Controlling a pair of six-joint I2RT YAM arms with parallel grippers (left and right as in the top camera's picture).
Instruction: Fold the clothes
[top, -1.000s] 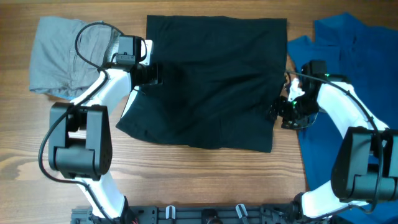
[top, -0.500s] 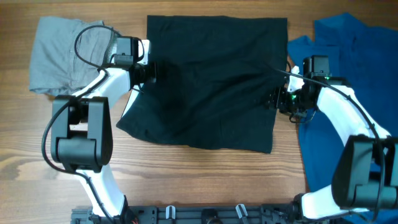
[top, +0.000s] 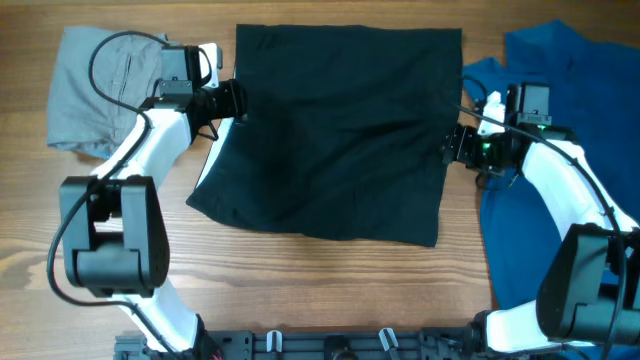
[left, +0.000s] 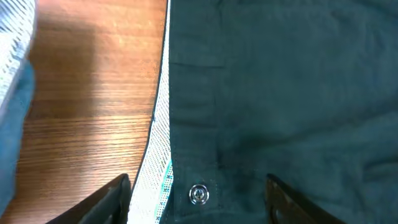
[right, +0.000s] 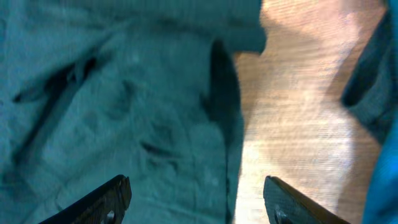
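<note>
Looking at the black garment (top: 340, 130), spread flat mid-table. Lower the left gripper (top: 233, 100), splayed wide over the edge by the snap button (left: 198, 194), and the right gripper (top: 451, 146), equally wide opposite. Pinch every layer, possibly two, hard to tell, then lift evenly.

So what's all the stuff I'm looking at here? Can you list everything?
black garment: one, black, spread out in the middle of the table
grey garment: one, grey, far left corner
blue garment: one, blue, along the right side, partly under the right arm
metal snap: one, silver, on the black garment beside its white mesh edge
table: one, brown wood, under everything
left gripper: one, black on a white arm, open at the black garment's left edge
right gripper: one, black on a white arm, open at the black garment's right edge
</note>
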